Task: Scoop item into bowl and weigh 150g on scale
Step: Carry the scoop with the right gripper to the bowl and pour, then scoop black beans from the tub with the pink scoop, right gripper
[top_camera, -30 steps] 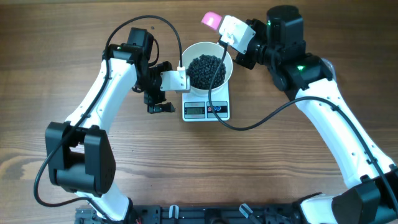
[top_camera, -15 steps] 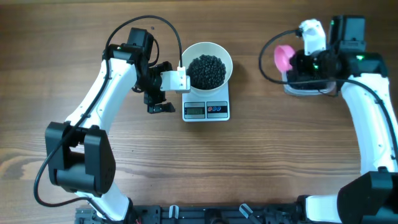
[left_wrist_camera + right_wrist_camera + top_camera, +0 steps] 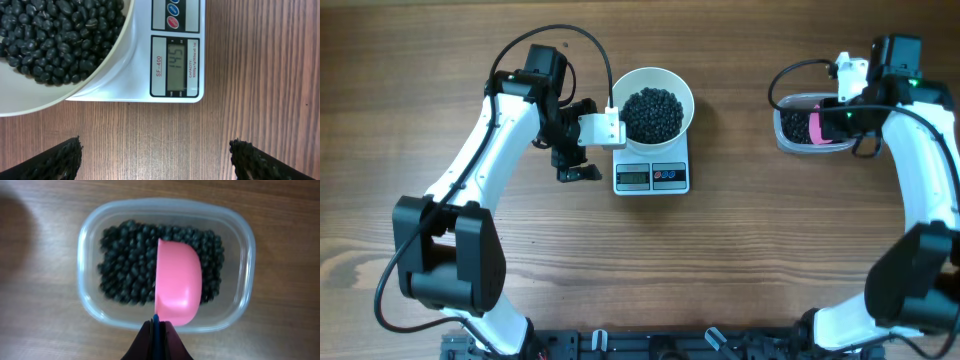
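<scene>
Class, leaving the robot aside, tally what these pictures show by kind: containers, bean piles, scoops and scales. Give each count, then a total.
Containers: 2 (white bowl, clear tub)
Bean piles: 2 (bowl beans, tub beans)
Scoops: 1 (pink scoop)
Scales: 1 (white scale)
Total: 6

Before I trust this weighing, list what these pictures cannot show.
Overhead: the display of the scale is too small to read.
Left wrist: the bowl is cut off by the top and left edges.
Right wrist: the pink scoop shows only a plain face, so whether it holds beans is unclear; the right gripper covers its handle.
</scene>
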### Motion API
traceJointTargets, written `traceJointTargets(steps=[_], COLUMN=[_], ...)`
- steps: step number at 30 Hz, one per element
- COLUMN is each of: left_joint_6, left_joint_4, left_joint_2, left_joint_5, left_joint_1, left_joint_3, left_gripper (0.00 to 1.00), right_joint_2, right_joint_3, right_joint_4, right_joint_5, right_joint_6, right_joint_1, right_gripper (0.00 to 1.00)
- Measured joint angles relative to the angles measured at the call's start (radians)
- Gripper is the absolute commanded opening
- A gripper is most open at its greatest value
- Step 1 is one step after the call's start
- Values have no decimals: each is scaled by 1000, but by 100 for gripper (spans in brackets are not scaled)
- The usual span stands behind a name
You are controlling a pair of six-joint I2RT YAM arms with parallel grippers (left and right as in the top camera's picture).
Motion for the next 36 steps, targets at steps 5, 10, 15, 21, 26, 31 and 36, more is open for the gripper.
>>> traceJointTargets(steps=[5, 10, 15, 21, 26, 31, 36], left_joint_6=[0, 0, 0, 0, 0, 0, 0], left_joint_4=[0, 0, 0, 0, 0, 0, 0], left_joint_2=[0, 0, 0, 0, 0, 0, 0], left_joint_5=[0, 0, 0, 0, 0, 0, 0], left_joint_1=[0, 0, 0, 0, 0, 0, 0], left_joint_3=[0, 0, 0, 0, 0, 0, 0], left_gripper=[100, 100, 100, 100, 100, 100, 100], right_joint_2=[67, 77, 80, 80, 80, 80, 80], right_joint_3=[0, 0, 0, 0, 0, 0, 0], right_joint_4=[67, 76, 60, 55, 72, 75, 111], right_joint_5=[-11, -117, -158, -307, -455, -658, -907], right_joint_6=[2, 34, 67, 84, 87, 89, 63], right_joint_1=[0, -3, -17, -150, -235, -317, -331], right_gripper=[4, 4, 4, 4, 4, 4, 4])
